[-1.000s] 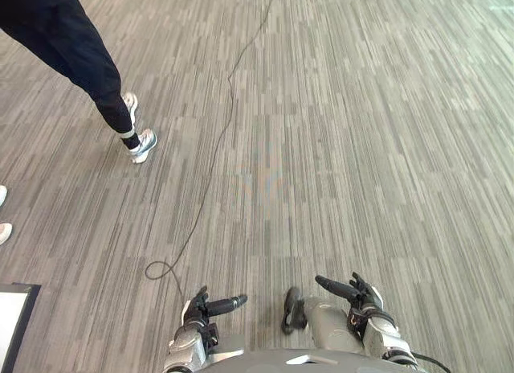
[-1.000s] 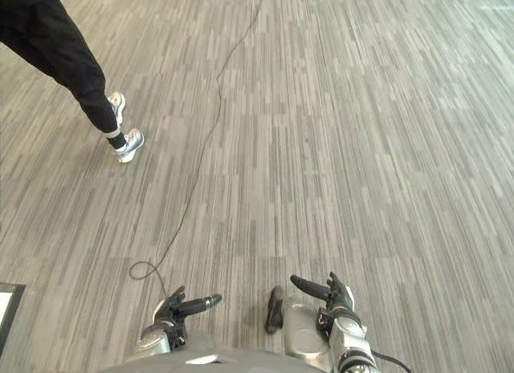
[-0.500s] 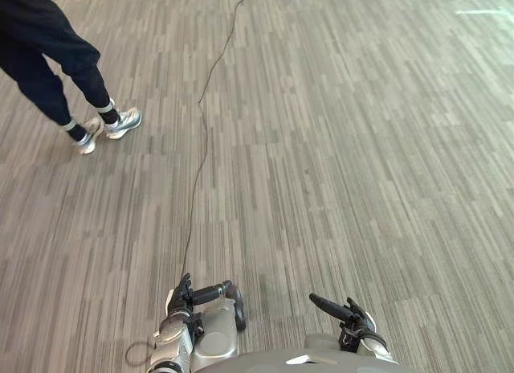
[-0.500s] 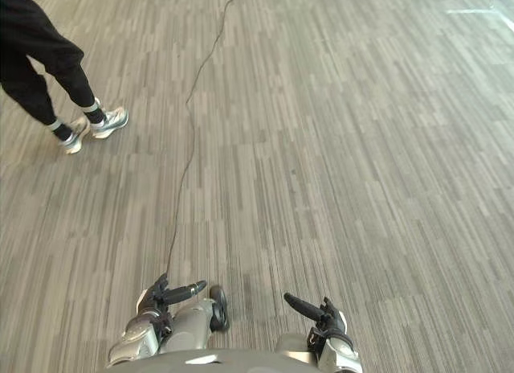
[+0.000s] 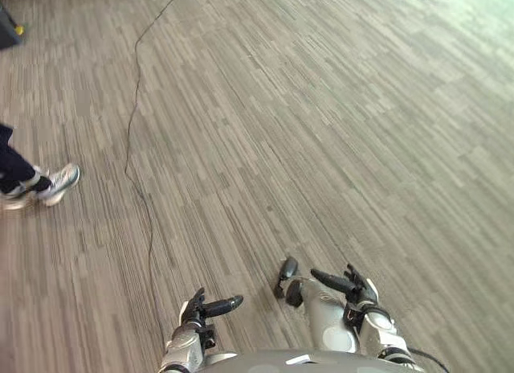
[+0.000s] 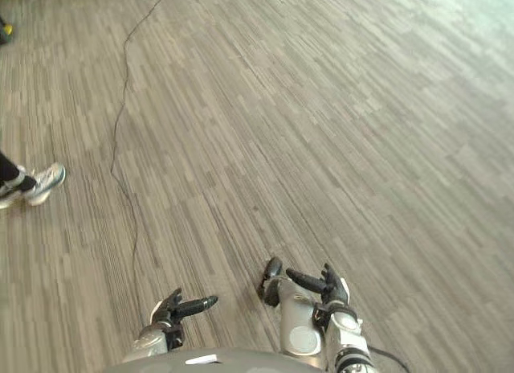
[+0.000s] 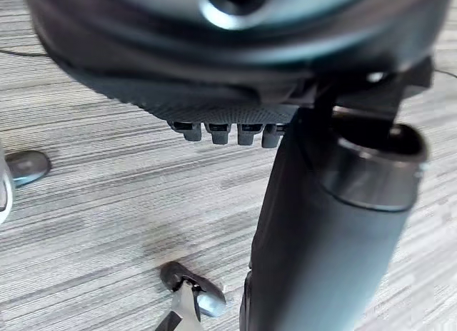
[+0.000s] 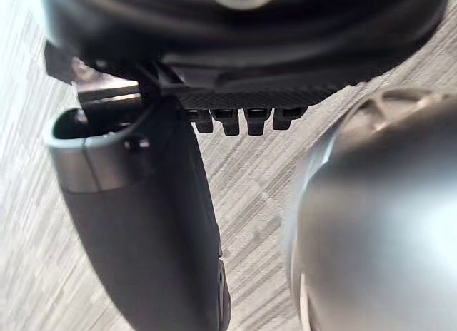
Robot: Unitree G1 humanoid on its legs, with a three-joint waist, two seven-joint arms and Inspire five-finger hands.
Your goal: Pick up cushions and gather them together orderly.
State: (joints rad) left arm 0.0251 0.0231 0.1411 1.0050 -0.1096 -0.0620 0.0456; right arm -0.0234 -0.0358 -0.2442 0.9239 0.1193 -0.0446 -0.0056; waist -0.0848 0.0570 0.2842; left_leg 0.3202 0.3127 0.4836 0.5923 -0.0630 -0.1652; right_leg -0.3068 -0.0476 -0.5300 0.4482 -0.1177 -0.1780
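Grey striped carpet (image 5: pixel 321 132) all round, whole view swung since half a second back. Left hand (image 5: pixel 197 312) low and near, fingers loose and apart, gripping nothing. Right hand (image 5: pixel 359 292) alongside, equally slack and empty. Person's sneaker (image 5: pixel 58 182) now out at the left edge, leg mostly cut off. Where the cushions lie: cannot tell.
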